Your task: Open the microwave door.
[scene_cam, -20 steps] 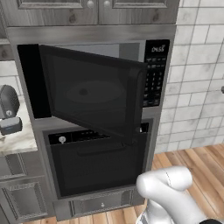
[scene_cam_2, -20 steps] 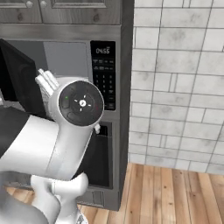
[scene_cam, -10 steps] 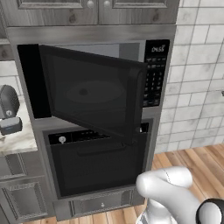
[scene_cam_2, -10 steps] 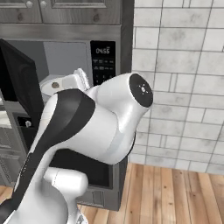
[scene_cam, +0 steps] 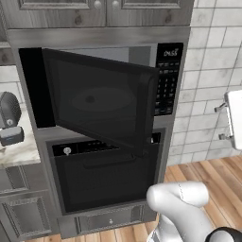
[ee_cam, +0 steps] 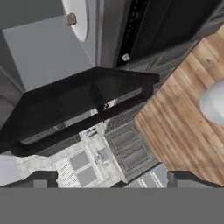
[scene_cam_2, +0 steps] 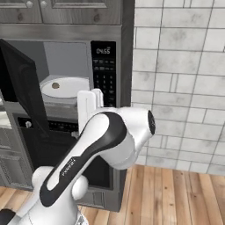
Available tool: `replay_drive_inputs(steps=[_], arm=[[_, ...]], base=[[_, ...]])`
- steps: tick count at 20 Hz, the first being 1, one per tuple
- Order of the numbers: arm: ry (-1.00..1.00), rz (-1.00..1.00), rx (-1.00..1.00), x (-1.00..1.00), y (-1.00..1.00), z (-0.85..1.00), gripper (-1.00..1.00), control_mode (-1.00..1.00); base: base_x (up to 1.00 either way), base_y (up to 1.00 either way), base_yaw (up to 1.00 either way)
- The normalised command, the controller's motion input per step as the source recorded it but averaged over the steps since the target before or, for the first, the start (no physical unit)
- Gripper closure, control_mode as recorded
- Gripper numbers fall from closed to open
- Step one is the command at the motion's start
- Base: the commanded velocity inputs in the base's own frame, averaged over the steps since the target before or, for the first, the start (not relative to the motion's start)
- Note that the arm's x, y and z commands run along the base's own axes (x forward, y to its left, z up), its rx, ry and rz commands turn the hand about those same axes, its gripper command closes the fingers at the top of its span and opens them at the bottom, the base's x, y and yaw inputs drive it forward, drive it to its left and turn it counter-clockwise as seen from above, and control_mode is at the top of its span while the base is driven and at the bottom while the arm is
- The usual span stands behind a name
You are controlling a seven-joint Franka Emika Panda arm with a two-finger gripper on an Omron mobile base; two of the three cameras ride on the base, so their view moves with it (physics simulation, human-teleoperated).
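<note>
The microwave (scene_cam: 168, 80) is a black built-in box with a keypad strip on its right. The microwave door (scene_cam: 99, 101) is hinged on the left and stands swung partly out, its vertical bar handle (scene_cam: 150, 113) on the free edge. Inside, the grey cavity holds a white turntable (scene_cam_2: 61, 88). In the hand view the door (ee_cam: 74, 107) and its long handle (ee_cam: 87, 123) lie across the middle, some way ahead. My gripper (ee_cam: 113, 181) is open, its fingertips (ee_cam: 43, 179) wide apart, holding nothing and clear of the handle.
Under the microwave sits a dark oven (scene_cam: 104, 175) with a horizontal handle. A white tiled wall (scene_cam_2: 180, 88) and wooden floor (scene_cam_2: 176, 193) lie to the right. To the left are a counter with a grey appliance (scene_cam: 9, 118) and lower cabinets (scene_cam: 23, 212). My arm (scene_cam_2: 105, 140) crosses the right base view.
My arm has swung forward and to the right, towards the microwave. The door stays at the same angle.
</note>
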Motion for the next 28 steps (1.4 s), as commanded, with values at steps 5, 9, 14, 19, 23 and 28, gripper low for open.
replay_drive_inputs(steps=[5,9,14,19,23,28], arm=[[0.21,0.27,0.25,0.72,0.13,-0.04,-1.0,-1.0],[0.13,0.28,0.13,0.05,0.14,0.0,-1.0,-1.0],[0.02,0.1,0.06,0.19,0.37,-0.01,-1.0,-1.0],[0.0,0.01,0.0,0.32,0.44,-0.02,-1.0,-1.0],[0.0,0.01,0.0,0.32,0.36,-0.01,-1.0,-1.0],[0.0,0.0,0.0,0.35,0.43,-0.01,-1.0,-1.0]], base=[[0.0,0.0,0.0],[0.0,0.0,0.0],[0.0,0.0,0.0],[0.0,0.0,0.0],[0.0,0.0,0.0],[0.0,0.0,0.0]])
